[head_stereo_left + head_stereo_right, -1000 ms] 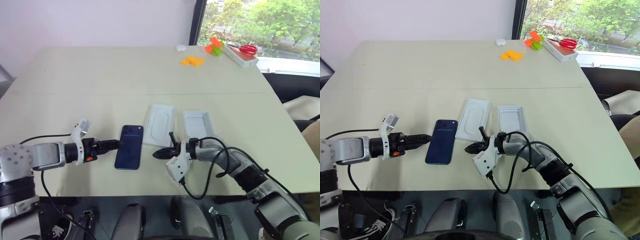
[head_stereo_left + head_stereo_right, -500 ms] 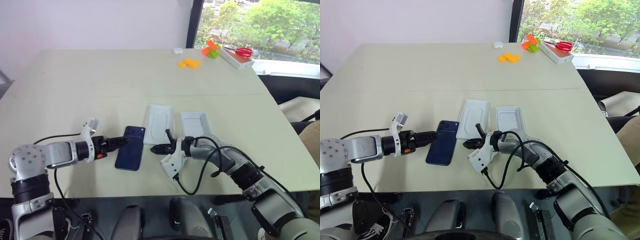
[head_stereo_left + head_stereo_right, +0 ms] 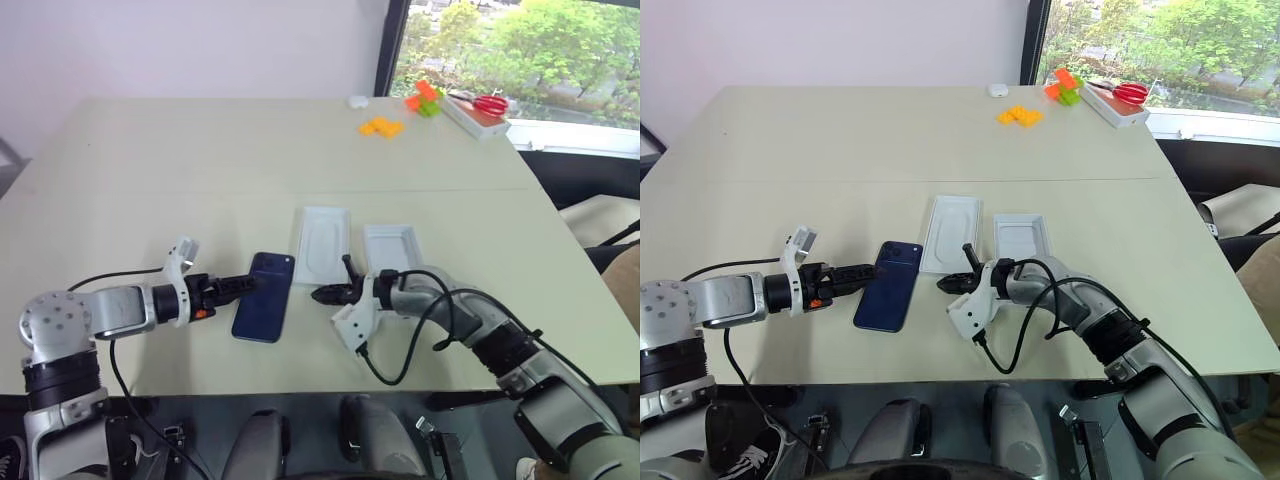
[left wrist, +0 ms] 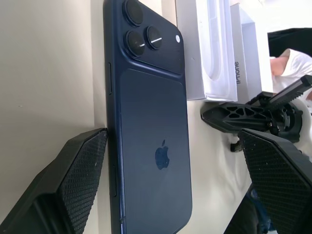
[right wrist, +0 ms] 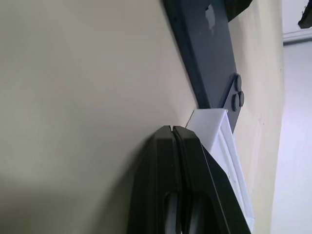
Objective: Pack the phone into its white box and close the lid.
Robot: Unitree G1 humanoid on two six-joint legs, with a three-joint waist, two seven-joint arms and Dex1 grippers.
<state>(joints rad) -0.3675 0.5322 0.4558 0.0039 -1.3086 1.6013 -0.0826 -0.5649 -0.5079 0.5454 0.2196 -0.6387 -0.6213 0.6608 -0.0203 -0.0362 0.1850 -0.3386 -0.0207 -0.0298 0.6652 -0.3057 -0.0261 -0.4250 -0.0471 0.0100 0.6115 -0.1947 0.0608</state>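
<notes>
the phone [image 3: 264,295], a slim dark navy-blue slab, is laid flat, back up, with its camera cluster at the far corner. just beside it, to the right, the white box [image 3: 323,245] and then the lid [image 3: 393,250] are set side by side, both open.

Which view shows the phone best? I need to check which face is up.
The left wrist view: the phone lies back up, lenses and logo plain. Both eye views show it small, a dark slab on the table. The right wrist view catches one end with the lenses.
</notes>
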